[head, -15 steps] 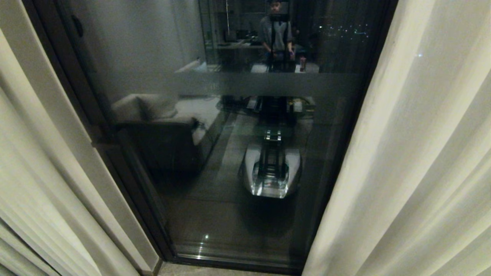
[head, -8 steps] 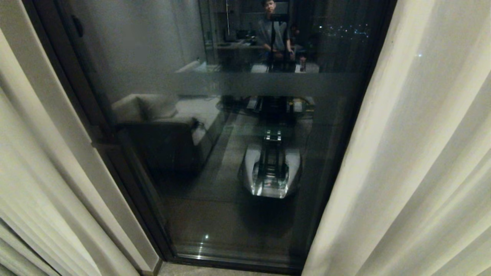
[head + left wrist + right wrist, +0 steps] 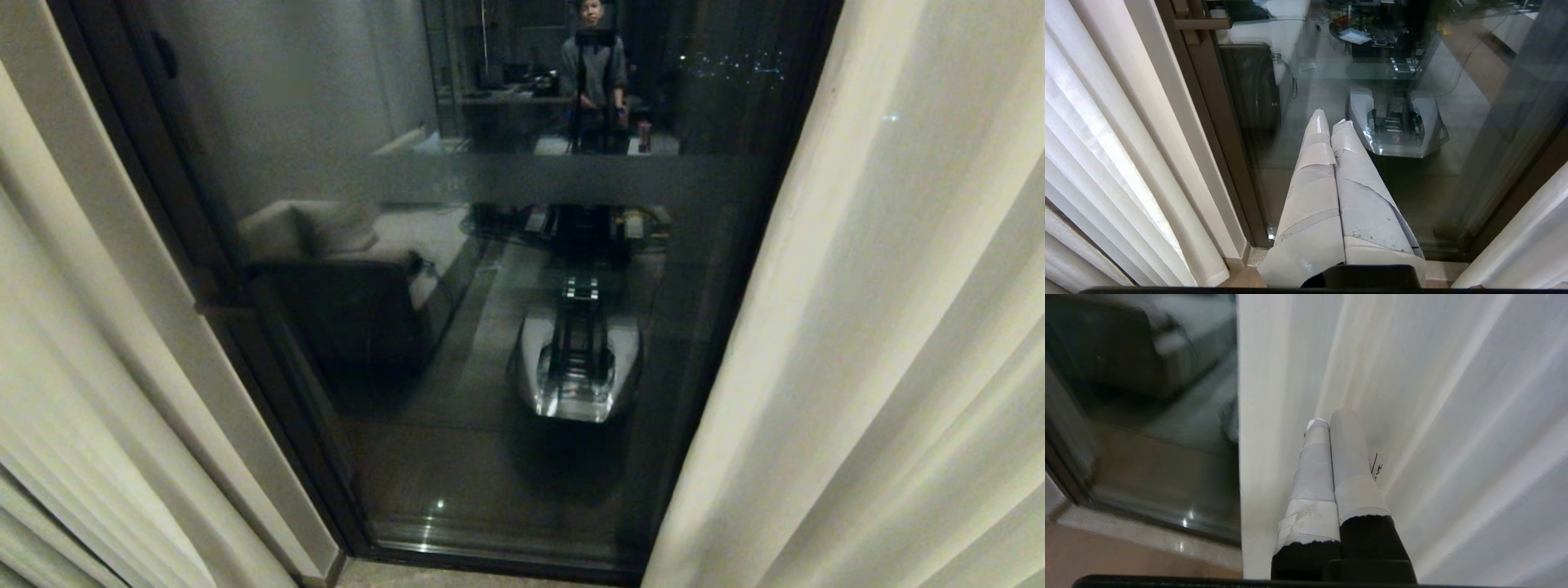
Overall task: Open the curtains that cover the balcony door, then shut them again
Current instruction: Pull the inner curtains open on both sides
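Observation:
Two cream pleated curtains hang parted: the left curtain and the right curtain, with the balcony door bare between them. Its glass has a frosted band and a dark brown frame. Neither arm shows in the head view. In the left wrist view my left gripper, wrapped in white tape, is shut with nothing in it, aimed at the glass beside the left curtain. My right gripper is shut and empty, its tips close to the right curtain, near that curtain's straight edge.
The glass reflects the room behind me: a sofa, my own base and a person standing at the back. A pale floor sill runs along the foot of the door.
The curtains and the door stay as they were. Only the reflected person at the back has shifted a little.

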`<state>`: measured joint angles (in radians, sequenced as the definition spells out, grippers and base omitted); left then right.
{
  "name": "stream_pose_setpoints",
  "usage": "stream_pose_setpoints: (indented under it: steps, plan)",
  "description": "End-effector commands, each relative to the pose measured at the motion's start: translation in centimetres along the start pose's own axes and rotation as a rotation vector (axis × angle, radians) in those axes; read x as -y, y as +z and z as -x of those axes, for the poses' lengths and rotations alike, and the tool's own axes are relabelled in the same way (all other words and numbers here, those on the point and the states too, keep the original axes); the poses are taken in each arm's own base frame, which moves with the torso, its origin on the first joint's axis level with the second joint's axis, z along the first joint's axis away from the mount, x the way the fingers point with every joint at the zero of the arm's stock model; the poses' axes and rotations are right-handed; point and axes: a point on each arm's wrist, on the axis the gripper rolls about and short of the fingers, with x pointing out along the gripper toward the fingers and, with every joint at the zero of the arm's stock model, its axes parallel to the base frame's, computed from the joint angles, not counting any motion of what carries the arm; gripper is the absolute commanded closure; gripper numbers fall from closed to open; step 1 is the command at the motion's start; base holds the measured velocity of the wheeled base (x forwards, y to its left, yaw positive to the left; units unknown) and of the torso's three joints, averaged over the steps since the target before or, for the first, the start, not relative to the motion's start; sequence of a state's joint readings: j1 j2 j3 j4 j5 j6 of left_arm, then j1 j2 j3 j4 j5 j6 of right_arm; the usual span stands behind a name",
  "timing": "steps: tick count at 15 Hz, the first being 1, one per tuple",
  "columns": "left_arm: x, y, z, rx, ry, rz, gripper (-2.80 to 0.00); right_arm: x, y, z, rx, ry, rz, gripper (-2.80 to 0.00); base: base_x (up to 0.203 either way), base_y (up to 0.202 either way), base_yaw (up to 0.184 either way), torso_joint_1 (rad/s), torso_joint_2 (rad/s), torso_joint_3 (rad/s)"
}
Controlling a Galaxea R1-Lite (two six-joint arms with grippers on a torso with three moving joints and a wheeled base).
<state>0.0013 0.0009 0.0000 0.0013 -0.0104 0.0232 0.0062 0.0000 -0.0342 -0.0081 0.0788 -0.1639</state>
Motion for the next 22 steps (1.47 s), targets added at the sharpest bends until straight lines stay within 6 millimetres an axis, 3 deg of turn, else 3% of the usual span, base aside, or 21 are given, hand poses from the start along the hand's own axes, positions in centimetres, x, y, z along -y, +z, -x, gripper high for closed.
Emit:
stream_pose_setpoints:
  steps: [1,5,9,12,17,18,22]
  plan:
    - [0.0,0.0,0.0,0.001,0.000,0.000,0.00,0.2,1.4,0.4,0.044,0.004,-0.014,0.00,0.000,0.000,0.000,0.000,0.00,0.000]
    - [0.0,0.0,0.0,0.001,0.000,0.000,0.00,0.5,4.0,0.4,0.068,0.042,-0.019,0.00,0.000,0.000,0.000,0.000,0.00,0.000]
    - [0.0,0.0,0.0,0.001,0.000,0.000,0.00,1.3,8.3,-2.0,-0.008,0.109,-0.022,0.00,0.000,0.000,0.000,0.000,0.00,0.000]
    - [0.0,0.0,0.0,0.001,0.000,0.000,0.00,2.1,11.7,-6.1,-0.069,0.147,-0.011,0.00,0.000,0.000,0.000,0.000,0.00,0.000]
    - [0.0,0.0,0.0,0.001,0.000,0.000,0.00,3.1,15.5,-15.5,0.003,0.153,-0.025,0.00,0.000,0.000,0.000,0.000,0.00,0.000]
    - [0.0,0.0,0.0,0.001,0.000,0.000,0.00,3.2,16.1,-16.8,0.032,0.154,-0.026,-2.80,0.000,0.000,0.000,0.000,0.00,0.000]
    - [0.0,0.0,0.0,0.001,0.000,0.000,0.00,3.1,17.7,-19.5,0.065,0.199,-0.028,-2.80,0.000,0.000,0.000,0.000,0.00,0.000]
